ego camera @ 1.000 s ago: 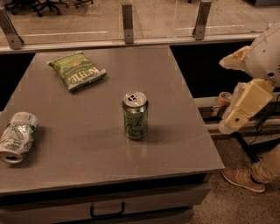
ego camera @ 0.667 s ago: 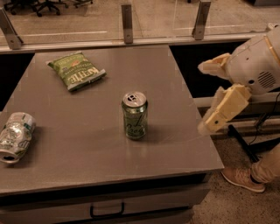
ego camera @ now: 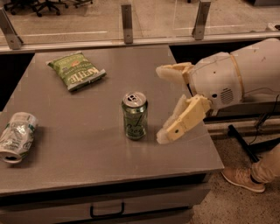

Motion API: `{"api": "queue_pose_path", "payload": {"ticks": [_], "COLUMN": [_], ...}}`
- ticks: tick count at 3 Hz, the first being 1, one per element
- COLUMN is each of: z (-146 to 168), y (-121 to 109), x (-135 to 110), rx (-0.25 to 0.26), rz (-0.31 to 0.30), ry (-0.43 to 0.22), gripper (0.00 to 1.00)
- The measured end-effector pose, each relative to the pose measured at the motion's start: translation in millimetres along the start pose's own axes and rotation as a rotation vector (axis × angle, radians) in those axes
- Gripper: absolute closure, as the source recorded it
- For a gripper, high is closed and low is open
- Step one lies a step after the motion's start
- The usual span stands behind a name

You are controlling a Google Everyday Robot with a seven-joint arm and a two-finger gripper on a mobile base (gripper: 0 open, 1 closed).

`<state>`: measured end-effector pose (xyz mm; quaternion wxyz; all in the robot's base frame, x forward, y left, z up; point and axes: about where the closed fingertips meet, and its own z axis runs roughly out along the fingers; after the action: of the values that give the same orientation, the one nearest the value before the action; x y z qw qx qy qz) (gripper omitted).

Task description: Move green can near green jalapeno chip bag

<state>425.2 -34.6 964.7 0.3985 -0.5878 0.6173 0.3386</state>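
Hand (ego camera: 160, 105) spread wide, empty, just right of the green can (ego camera: 134, 116). Nothing grasped yet, and the green jalapeno chip bag (ego camera: 76, 71) lies well apart across the counter (ego camera: 87, 148).

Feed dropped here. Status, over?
Claw open, beside green can, apart. Can upright, ungrasped. Nothing between it and green jalapeno chip bag.

worktop (ego camera: 87, 170) grey, fills left and centre | drawer handle (ego camera: 107, 210) black, bottom edge | metal posts (ego camera: 127, 22) with glass along top | chair bases (ego camera: 43, 5) upper left | floor (ego camera: 227, 203) speckled, lower right | end effector (ego camera: 164, 105) right of centre, fingers spread
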Motion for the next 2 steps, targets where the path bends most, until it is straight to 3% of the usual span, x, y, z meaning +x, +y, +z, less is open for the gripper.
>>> {"api": "queue_pose_path", "payload": {"ticks": [1, 2], "z": [0, 21], "y": [0, 4], "x": [1, 9], "rx": [0.001, -0.009], "rz": [0.0, 0.015], "ry": [0.003, -0.037], "gripper": [0.0, 0.0]}}
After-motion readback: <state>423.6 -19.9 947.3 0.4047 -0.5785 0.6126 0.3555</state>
